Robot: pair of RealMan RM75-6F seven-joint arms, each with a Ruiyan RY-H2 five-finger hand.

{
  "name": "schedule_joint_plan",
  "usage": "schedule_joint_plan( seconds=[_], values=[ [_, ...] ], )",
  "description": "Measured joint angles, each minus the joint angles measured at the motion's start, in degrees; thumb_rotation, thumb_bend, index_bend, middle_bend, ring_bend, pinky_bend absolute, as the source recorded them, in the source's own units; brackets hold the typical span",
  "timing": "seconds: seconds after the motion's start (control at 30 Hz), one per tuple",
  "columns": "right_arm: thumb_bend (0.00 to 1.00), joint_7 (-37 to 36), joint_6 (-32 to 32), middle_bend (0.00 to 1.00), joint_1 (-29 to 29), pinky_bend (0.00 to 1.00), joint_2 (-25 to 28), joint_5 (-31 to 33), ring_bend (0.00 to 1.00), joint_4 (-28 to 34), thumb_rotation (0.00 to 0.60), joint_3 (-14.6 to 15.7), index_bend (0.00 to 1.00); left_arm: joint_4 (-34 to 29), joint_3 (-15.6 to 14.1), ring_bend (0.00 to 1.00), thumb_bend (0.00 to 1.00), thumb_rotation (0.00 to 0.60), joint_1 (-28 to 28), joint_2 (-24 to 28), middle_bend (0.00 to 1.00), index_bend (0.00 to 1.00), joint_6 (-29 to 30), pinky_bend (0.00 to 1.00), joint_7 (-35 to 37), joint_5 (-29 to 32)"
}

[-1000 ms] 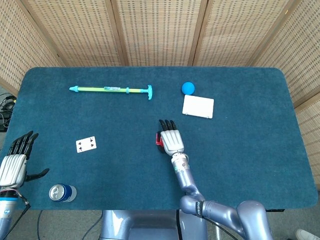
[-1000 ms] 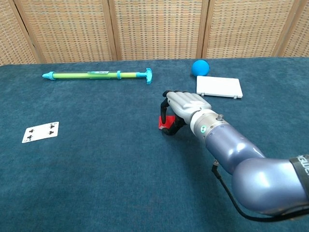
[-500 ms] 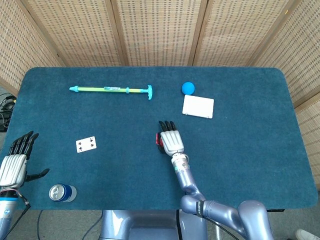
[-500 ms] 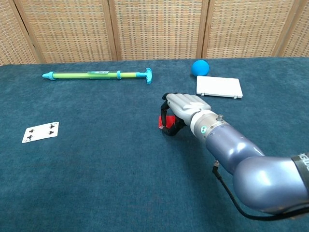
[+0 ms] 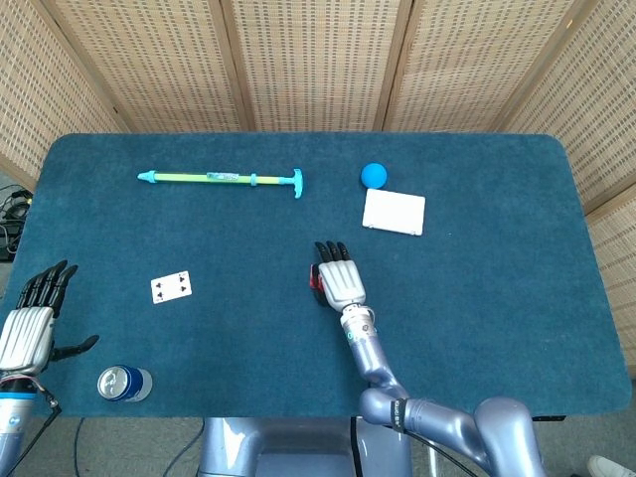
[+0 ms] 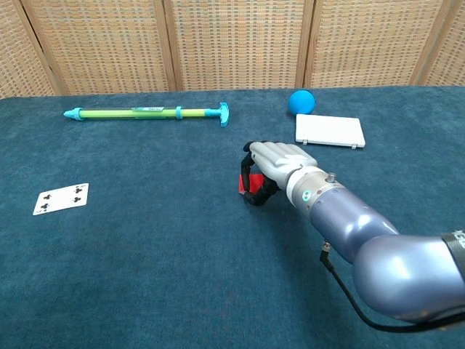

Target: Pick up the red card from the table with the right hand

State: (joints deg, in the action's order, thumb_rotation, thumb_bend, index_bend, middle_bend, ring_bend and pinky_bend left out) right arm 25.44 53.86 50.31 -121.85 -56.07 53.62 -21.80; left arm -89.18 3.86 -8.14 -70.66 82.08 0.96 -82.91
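Red card [image 6: 245, 183] gripped under palm-down right hand [image 6: 276, 166].

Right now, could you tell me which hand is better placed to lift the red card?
The right hand: its fingers are already curled around the red card mid-table. The left hand sits open at the table's far left edge, beside the can, well away from the card.

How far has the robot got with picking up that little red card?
Done: the right hand has reached the small red card and curls its fingers around it. In hand: the grip itself. Left: the lift, since the card still looks low against the blue felt table.
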Motion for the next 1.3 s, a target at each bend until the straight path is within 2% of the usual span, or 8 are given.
schedule_joint_plan(
  seconds=[0.53,1.3],
  values=[
    [0.59,-0.3,-0.8,0.15,1.1,0.00,1.0,0.0,0.00,0.2,0.600,-1.0,0.61,0.0,0.1,0.00,0.12,0.600,0.0,0.0,0.00,0.00,-0.1,0.04,-0.1,0.3],
    [0.58,-4.6,-5.2,0.16,9.2,0.00,-1.0,0.2,0.00,-11.4,0.600,-5.8,0.62,0.5,0.8,0.00,0.12,0.600,-0.1,0.2,0.00,0.00,-0.5,0.04,0.2,1.7]
  ],
)
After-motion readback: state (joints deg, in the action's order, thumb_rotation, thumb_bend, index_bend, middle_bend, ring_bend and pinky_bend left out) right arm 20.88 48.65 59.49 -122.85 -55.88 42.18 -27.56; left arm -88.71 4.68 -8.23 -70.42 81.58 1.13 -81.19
